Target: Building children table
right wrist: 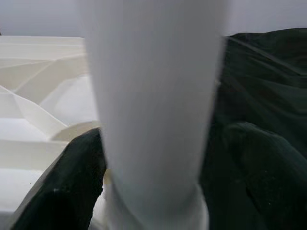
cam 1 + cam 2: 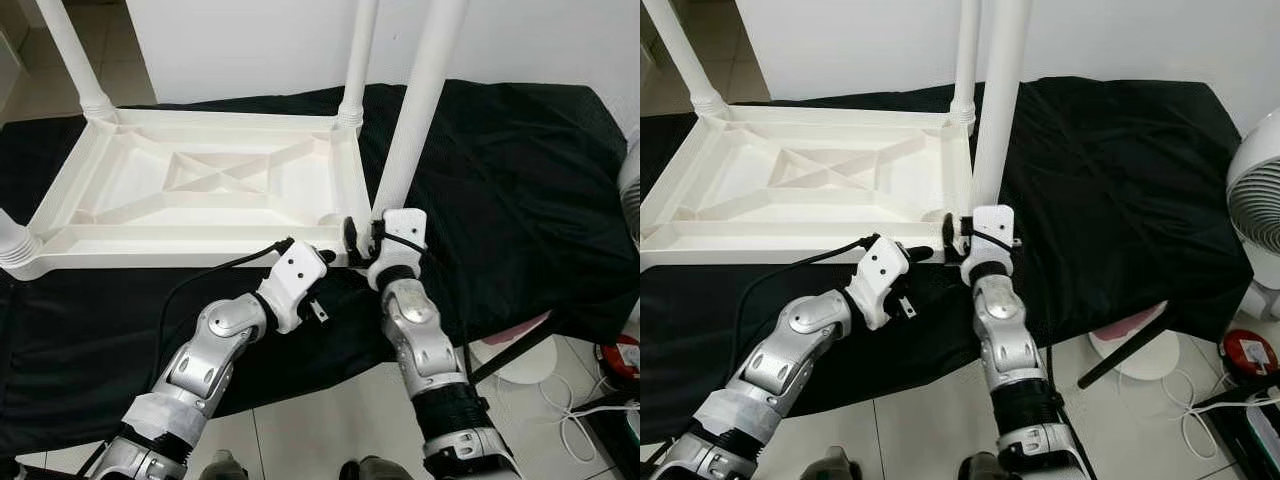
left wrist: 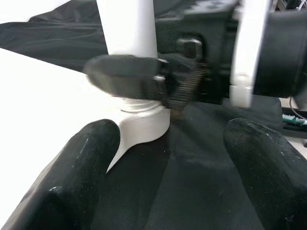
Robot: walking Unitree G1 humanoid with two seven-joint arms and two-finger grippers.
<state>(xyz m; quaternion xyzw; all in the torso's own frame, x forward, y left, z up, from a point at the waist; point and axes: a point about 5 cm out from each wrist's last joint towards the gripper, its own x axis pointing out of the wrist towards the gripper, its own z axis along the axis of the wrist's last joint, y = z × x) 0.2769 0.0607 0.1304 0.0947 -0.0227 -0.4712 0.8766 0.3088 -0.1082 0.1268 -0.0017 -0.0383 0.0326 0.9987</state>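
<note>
A black cloth point(image 2: 500, 190) covers the surface, which stands against a white wall point(image 2: 250, 40) on a pale tiled floor point(image 2: 330, 420). At the right, off the cloth, a white fan point(image 2: 1255, 190) stands on the floor, with a red item point(image 2: 1248, 352) and white cables point(image 2: 1200, 400) near it.

The white plastic table top point(image 2: 200, 190) lies upside down on the left part of the cloth, its ribbed underside up. Legs rise from its corners: one at the far left point(image 2: 75, 60), one at the near left point(image 2: 15, 240), cut off by the picture's edge, one at the far right point(image 2: 360, 60).

The left hand point(image 2: 322, 256) sits at the top's near edge, just beside the near right corner; in its wrist view its fingers point(image 3: 81, 177) stand apart with nothing between them. A black cable point(image 2: 200, 275) runs along that arm.

The right hand point(image 2: 365, 235) is at the base of the near right leg point(image 2: 420, 100), which stands upright in the corner socket. Its fingers point(image 1: 72, 182) flank the leg, open around it, not clamped on it.
</note>
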